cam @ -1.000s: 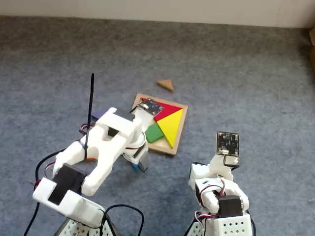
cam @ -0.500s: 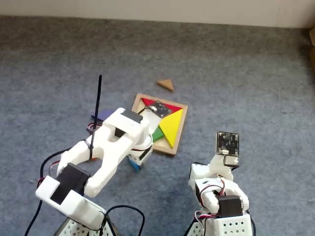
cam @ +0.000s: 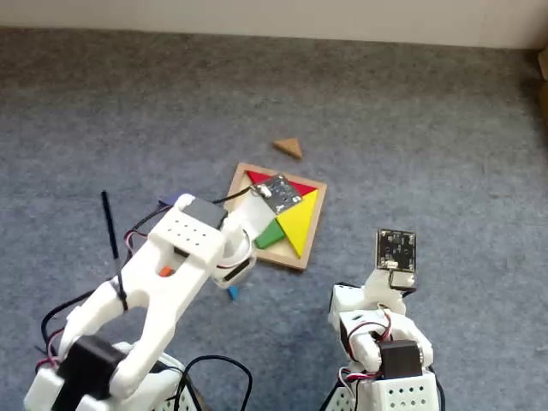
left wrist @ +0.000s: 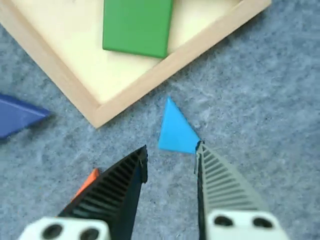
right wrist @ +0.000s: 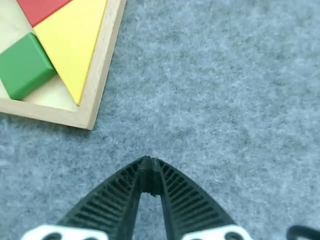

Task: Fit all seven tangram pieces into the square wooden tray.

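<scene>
The square wooden tray [cam: 310,233] lies mid-table and holds a red triangle [cam: 295,183], a yellow triangle [cam: 300,218] and a green piece [cam: 268,234]. In the left wrist view my left gripper [left wrist: 171,149] is open, just above the carpet. A small light blue triangle [left wrist: 176,132] lies right in front of its fingertips, outside the tray rim [left wrist: 135,95]. An orange piece [left wrist: 88,180] peeks out beside the black finger. My right gripper [right wrist: 148,162] is shut on nothing, over bare carpet near the tray's corner [right wrist: 95,107].
A brown triangle [cam: 288,147] lies on the carpet beyond the tray. A dark blue piece [left wrist: 17,114] lies left of the tray [cam: 171,201]. The left arm [cam: 184,248] covers the tray's near left part. Open carpet stretches to the right.
The left arm has lowered, with its wrist still over the tray's near left edge. The right arm has not moved.
</scene>
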Robot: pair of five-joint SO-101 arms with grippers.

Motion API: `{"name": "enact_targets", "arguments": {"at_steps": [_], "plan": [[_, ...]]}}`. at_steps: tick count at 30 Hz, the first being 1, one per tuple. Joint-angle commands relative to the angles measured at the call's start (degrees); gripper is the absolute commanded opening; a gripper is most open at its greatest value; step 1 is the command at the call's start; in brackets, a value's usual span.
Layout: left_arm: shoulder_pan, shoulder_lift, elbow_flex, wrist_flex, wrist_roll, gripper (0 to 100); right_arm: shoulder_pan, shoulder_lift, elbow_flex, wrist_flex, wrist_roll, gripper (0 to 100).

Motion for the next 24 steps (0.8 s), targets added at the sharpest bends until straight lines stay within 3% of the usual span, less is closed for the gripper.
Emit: {"name": "enact_targets", "arguments": {"at_steps": [1, 6, 11, 16, 24], "plan": [[0.4, -3.21, 1.1, -0.09, 5.89, 19, 1.01, -0.92, 6.81, -1.19, 0.44, 0.5], [0.4, -3.21, 5.23, -2.55, 17.85, 29, 1.01, -0.92, 6.81, -1.19, 0.44, 0.5], [0.4, -3.21, 11.82, -13.27, 25.05, 28, 1.01, -0.92, 6.81, -1.19, 0.44, 0.5], [0.4, -3.21, 14.9, -18.29, 25.76, 26, 1.01, -0.92, 6.81, -1.19, 0.44, 0.5], [0.4, -3.12, 14.9, -19.96, 25.85, 26, 1.01, -0.92, 6.81, -1.19, 0.44, 0.5]]}}
